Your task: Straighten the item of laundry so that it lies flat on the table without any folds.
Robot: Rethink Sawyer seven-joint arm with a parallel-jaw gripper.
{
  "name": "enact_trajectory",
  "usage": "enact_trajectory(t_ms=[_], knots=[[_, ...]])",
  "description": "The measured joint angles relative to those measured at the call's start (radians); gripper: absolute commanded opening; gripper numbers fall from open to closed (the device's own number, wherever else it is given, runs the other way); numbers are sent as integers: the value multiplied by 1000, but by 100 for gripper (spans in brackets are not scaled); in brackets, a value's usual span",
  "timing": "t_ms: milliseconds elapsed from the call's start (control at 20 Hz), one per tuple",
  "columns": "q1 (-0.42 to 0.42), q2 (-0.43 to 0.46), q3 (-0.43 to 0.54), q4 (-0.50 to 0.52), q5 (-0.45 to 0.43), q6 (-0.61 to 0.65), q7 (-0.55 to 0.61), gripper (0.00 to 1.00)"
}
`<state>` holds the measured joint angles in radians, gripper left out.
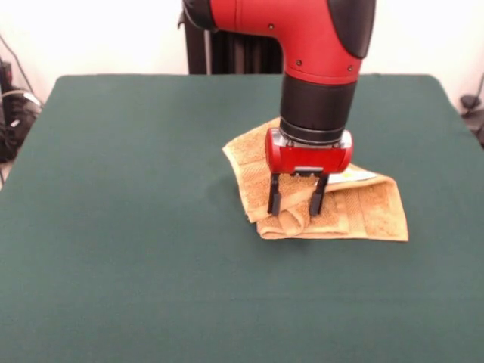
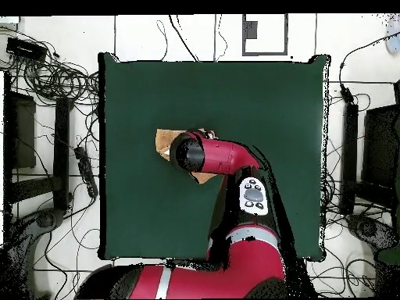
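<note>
The orange-tan towel [image 1: 367, 212] lies crumpled and folded over itself right of the middle of the dark green table [image 1: 113, 197]. A small white tag [image 1: 352, 177] shows on its top. My gripper [image 1: 296, 206] points straight down onto the towel's left part, open, its two black fingers [image 1: 274, 198] astride a raised fold. In the overhead view the arm hides the gripper and most of the towel [image 2: 163, 143]; only corners of it stick out on the table [image 2: 266, 101].
The robot's pedestal [image 1: 227, 53] stands behind the table's far edge. Cables and dark equipment [image 2: 47, 86] lie on the floor round the table, and some show at the left edge of the front view [image 1: 13, 113].
</note>
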<state>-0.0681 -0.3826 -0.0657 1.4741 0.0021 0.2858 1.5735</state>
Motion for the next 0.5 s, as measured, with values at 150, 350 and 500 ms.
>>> enact_trajectory(t_ms=[150, 350, 500], knots=[[0, 2, 0, 12, 0, 0, 0, 100], [1, 4, 0, 25, 0, 0, 0, 100], [3, 5, 0, 26, 0, 0, 0, 0]])
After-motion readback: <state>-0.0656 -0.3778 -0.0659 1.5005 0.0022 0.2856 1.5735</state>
